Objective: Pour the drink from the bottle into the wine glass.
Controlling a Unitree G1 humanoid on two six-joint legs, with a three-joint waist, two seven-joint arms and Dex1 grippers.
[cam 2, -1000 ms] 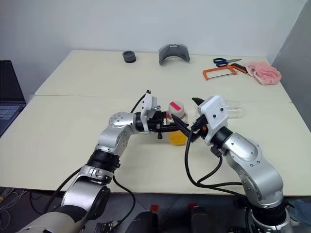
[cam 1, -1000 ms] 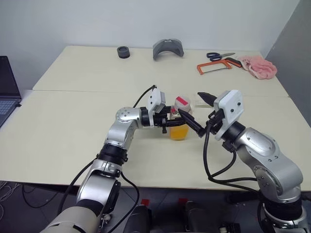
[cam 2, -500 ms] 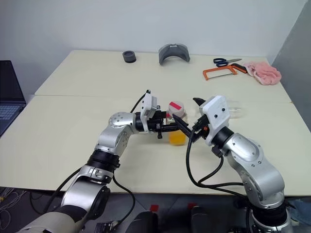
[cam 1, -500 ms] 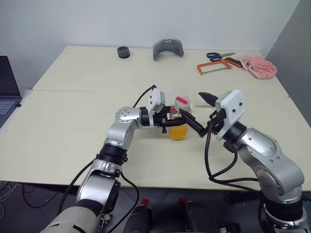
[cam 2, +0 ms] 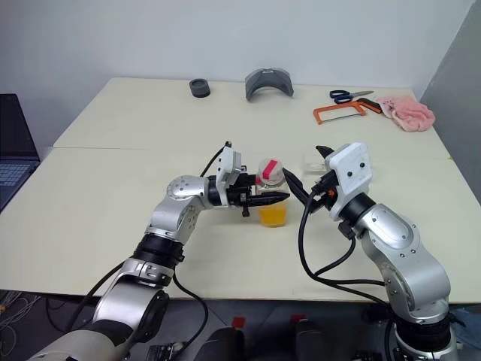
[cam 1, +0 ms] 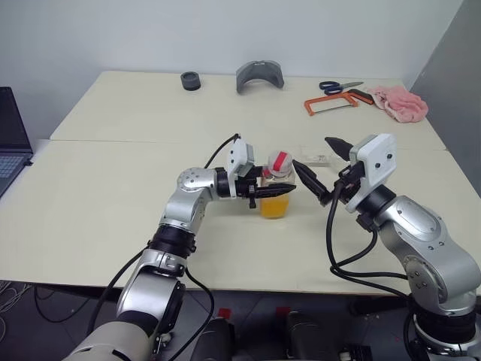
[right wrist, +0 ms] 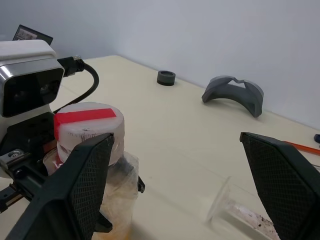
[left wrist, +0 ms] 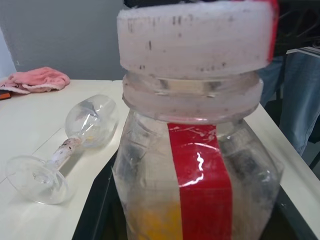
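Bottle [cam 1: 276,194]: held upright above the table [cam 1: 113,218] near its middle, red-and-white cap [cam 1: 279,161] on, drink [cam 1: 275,206] filling only the lower part.
Left gripper [cam 1: 282,189]: pressed together on the bottle, pointing level across the robot's front, fingers clamped just below the cap.
Right gripper [cam 1: 319,167]: spread wide and empty, just beside the bottle on its right, one finger near the cap, not touching it.
Wine glass [left wrist: 70,140]: lay on its side on the table behind and to the right of the bottle, foot and bowl both on the surface.
Cap risk: likely no pouring possible with the cap on; a poor bite by the right gripper on the cap could slip, or twist the whole bottle round in the left gripper's hold.
Squeeze risk: thin clear plastic, probably soft; too hard a clamp could buckle the wall and push drink out once opened.
Glass risk: on its side it could catch nothing; any tilt of the bottle over it would likely spill onto the table.
Righting risk: rounded bowl and thin stem, apt to roll away or snap under a careless nudge from the right gripper.
Bystanders: scissors [cam 1: 340,87], orange-framed saw [cam 1: 328,105] and pink cloth [cam 1: 398,101] lay well apart at the far right edge, unlikely to interfere.
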